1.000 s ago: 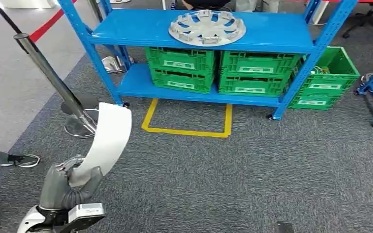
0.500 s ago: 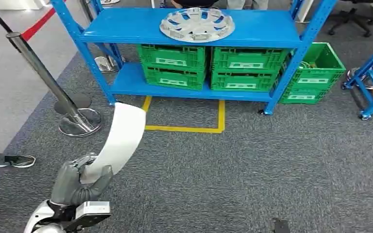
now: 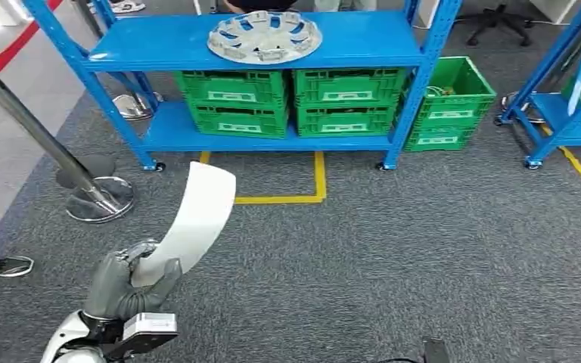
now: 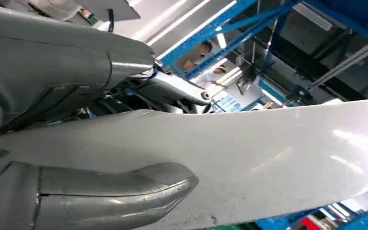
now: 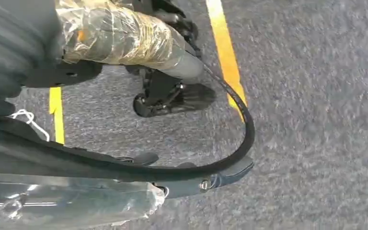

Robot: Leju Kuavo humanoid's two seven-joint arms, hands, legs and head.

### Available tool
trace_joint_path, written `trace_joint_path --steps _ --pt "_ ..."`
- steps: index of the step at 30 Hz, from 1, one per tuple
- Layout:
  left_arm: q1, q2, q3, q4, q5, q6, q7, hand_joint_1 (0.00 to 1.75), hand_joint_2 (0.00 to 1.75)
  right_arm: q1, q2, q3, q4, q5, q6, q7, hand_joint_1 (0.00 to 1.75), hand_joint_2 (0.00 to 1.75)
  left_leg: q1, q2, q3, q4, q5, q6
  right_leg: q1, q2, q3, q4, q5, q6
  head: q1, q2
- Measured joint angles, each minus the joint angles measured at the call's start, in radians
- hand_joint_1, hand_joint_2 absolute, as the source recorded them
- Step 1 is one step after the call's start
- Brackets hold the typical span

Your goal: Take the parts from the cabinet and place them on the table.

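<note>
The curved white part (image 3: 197, 215) stayed gripped in the left hand (image 3: 125, 283) above the grey carpet (image 3: 424, 257), thumb (image 4: 115, 196) pressed to its face. The whole view had swung right since a second earlier, sliding the blue shelf (image 3: 250, 41), its hubcap (image 3: 264, 35) and green crates (image 3: 295, 102) leftward. The right hand's state could not be told.

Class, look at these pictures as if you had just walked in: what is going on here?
The left robot hand grips a curved white panel by its lower end, holding it up over the grey carpet. Ahead stands a blue shelf rack with a silver wheel cover on its upper shelf and green crates on the lower one. No table is in sight, so the part is not yet set down.
</note>
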Motion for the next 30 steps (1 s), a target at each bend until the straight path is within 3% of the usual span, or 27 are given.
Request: trace_joint_path --steps 3,4,5,6,8,9,10,12,13,14,15,18,19,20,21,23,24,25,26,27,28,29,30 --pt "-0.002 -0.004 0.0 0.0 0.0 0.0 0.0 1.75 1.75 0.004 0.002 -0.003 0.0 0.0 0.001 0.0 0.0 1.75 0.002 0.019 0.0 -0.026 -0.002 0.006 0.003 0.014 -0.013 -0.005 0.013 0.021 -0.003 0.0" --pt "-0.003 -0.006 0.0 0.0 0.0 0.0 0.0 1.75 1.75 0.004 0.002 -0.005 0.0 0.001 0.0 0.0 0.0 1.75 0.008 0.033 0.001 -0.038 0.008 0.004 0.002 -0.003 -0.03 0.009 -0.006 0.02 -0.001 0.0" --pt "-0.004 -0.007 0.001 0.0 0.0 0.0 0.0 1.75 1.75 0.003 0.002 -0.005 0.0 0.0 0.0 0.0 0.0 1.75 0.009 0.037 -0.002 -0.041 0.012 0.01 0.004 -0.026 -0.048 0.055 -0.044 0.022 0.005 0.0" --pt "-0.003 -0.008 0.001 0.001 0.0 -0.001 0.0 1.75 1.75 0.001 0.002 -0.006 0.0 0.001 0.0 0.0 0.0 1.75 0.009 0.044 -0.006 -0.04 0.013 0.01 0.004 -0.038 -0.076 0.124 -0.081 0.025 0.007 0.0" --pt "-0.001 -0.008 0.002 0.002 0.0 -0.001 0.0 1.75 1.75 0.001 0.002 -0.006 0.0 0.001 0.0 0.0 0.0 1.75 0.005 0.064 -0.01 -0.039 0.016 0.012 0.004 -0.045 -0.137 0.274 -0.146 0.032 0.008 0.0" --pt "-0.002 -0.008 0.002 0.003 0.0 -0.001 0.0 1.75 1.75 0.003 0.002 -0.006 0.0 0.001 0.0 0.0 0.0 1.75 0.003 0.072 -0.012 -0.037 0.016 0.012 0.004 -0.046 -0.144 0.301 -0.148 0.034 0.007 0.0" --pt "-0.001 -0.008 0.002 0.005 0.0 -0.001 0.0 1.75 1.75 0.005 0.002 -0.006 0.0 0.001 0.0 0.0 0.0 1.75 0.002 0.079 -0.013 -0.035 0.017 0.012 0.004 -0.047 -0.126 0.279 -0.127 0.034 0.008 0.0" --pt "-0.002 -0.009 0.002 0.005 0.003 -0.002 0.001 1.75 1.75 0.005 0.002 -0.007 0.0 0.001 0.0 0.0 0.0 1.75 0.001 0.095 -0.013 -0.031 0.016 0.01 0.004 -0.058 -0.027 0.109 -0.044 0.03 0.008 0.0" --pt "-0.003 -0.009 0.002 0.005 0.003 -0.003 0.002 1.75 1.75 0.003 0.002 -0.007 0.0 0.001 0.0 0.0 0.0 1.75 0.0 0.101 -0.013 -0.027 0.014 0.008 0.006 -0.085 0.026 0.013 -0.019 0.026 0.008 0.0" --pt "-0.004 -0.011 0.002 0.006 0.004 -0.004 0.003 1.75 1.75 -0.001 0.002 -0.007 0.0 0.002 0.0 -0.001 0.0 1.75 -0.008 0.106 -0.015 -0.025 0.013 0.002 0.015 -0.117 0.036 -0.012 -0.044 0.019 0.008 0.0" --pt "-0.005 -0.012 0.003 0.006 0.007 -0.005 0.003 1.75 1.75 -0.004 0.002 -0.007 -0.001 0.004 -0.002 -0.003 0.0 1.75 -0.009 0.108 -0.018 -0.018 0.013 -0.001 0.013 -0.101 0.04 -0.015 -0.031 0.009 0.005 0.0" --pt "-0.008 -0.015 0.003 0.011 0.015 -0.011 0.002 1.75 1.75 0.0 0.003 -0.009 -0.001 0.008 -0.007 -0.003 0.0 1.75 -0.008 0.128 -0.019 -0.017 0.019 -0.014 0.012 -0.079 0.03 -0.014 -0.022 -0.006 0.007 0.0" --pt "-0.009 -0.016 0.003 0.013 0.018 -0.015 0.003 1.75 1.75 0.0 0.005 -0.011 -0.001 0.008 -0.009 -0.002 0.0 1.75 -0.004 0.111 -0.022 -0.01 0.004 -0.022 0.006 -0.074 0.03 -0.017 -0.015 -0.013 0.007 0.0" --pt "-0.011 -0.016 0.004 0.015 0.022 -0.017 0.002 1.75 1.75 -0.001 0.005 -0.014 -0.001 0.008 -0.01 0.002 0.0 1.75 -0.003 0.083 -0.033 0.02 -0.026 -0.03 0.004 -0.066 0.027 -0.017 -0.011 -0.018 0.002 0.0" --pt "-0.012 -0.016 0.004 0.017 0.024 -0.022 0.002 1.75 1.75 -0.003 0.008 -0.016 -0.002 0.009 -0.014 0.003 0.0 1.75 0.001 0.067 -0.059 0.088 -0.071 -0.035 0.004 -0.059 0.023 -0.017 -0.009 -0.022 -0.001 0.0" --pt "-0.012 -0.016 0.004 0.025 0.024 -0.025 0.002 1.75 1.75 -0.004 0.011 -0.017 -0.002 0.011 -0.016 0.01 0.0 1.75 0.005 0.061 -0.127 0.253 -0.148 -0.041 0.005 -0.04 0.014 -0.016 -0.003 -0.025 -0.001 0.0" --pt "-0.013 -0.017 0.004 0.03 0.023 -0.027 0.002 1.75 1.75 -0.003 0.013 -0.018 -0.002 0.011 -0.016 0.015 0.0 1.75 0.005 0.061 -0.147 0.303 -0.161 -0.042 0.005 -0.03 0.01 -0.015 0.0 -0.025 -0.001 0.0" --pt "-0.014 -0.018 0.004 0.035 0.021 -0.031 0.002 1.75 1.75 -0.002 0.014 -0.021 -0.002 0.013 -0.016 0.019 0.0 1.75 0.005 0.061 -0.142 0.3 -0.146 -0.041 0.005 -0.02 0.009 -0.015 0.001 -0.024 -0.001 0.0" --pt "-0.016 -0.019 0.004 0.04 0.019 -0.033 0.002 1.75 1.75 -0.001 0.016 -0.023 -0.002 0.014 -0.016 0.021 0.0 1.75 0.006 0.06 -0.118 0.254 -0.109 -0.039 0.005 -0.008 0.008 -0.014 0.003 -0.022 -0.001 0.0" --pt "-0.019 -0.021 0.003 0.043 0.017 -0.036 0.002 1.75 1.75 -0.001 0.019 -0.023 -0.003 0.016 -0.015 0.024 0.0 1.75 0.006 0.053 -0.075 0.17 -0.059 -0.033 0.005 0.004 0.009 -0.014 0.004 -0.019 -0.001 0.0" --pt "-0.022 -0.022 0.003 0.045 0.014 -0.039 0.001 1.75 1.75 -0.002 0.021 -0.024 -0.003 0.018 -0.015 0.027 0.0 1.75 0.006 0.035 -0.03 0.078 -0.014 -0.027 0.005 0.016 0.01 -0.014 0.006 -0.017 -0.001 0.0" --pt "-0.026 -0.022 0.002 0.048 0.012 -0.039 0.0 1.75 1.75 -0.002 0.024 -0.025 -0.005 0.02 -0.013 0.029 0.0 1.75 0.007 -0.01 0.001 0.009 0.003 -0.02 0.003 0.024 0.009 -0.015 0.008 -0.014 -0.001 0.0" --pt "-0.028 -0.023 0.0 0.051 0.012 -0.039 0.0 1.75 1.75 -0.006 0.028 -0.027 -0.005 0.022 -0.013 0.031 0.0 1.75 0.009 -0.021 0.007 -0.006 0.0 -0.016 0.009 0.036 0.001 -0.01 0.011 -0.008 0.002 0.0"
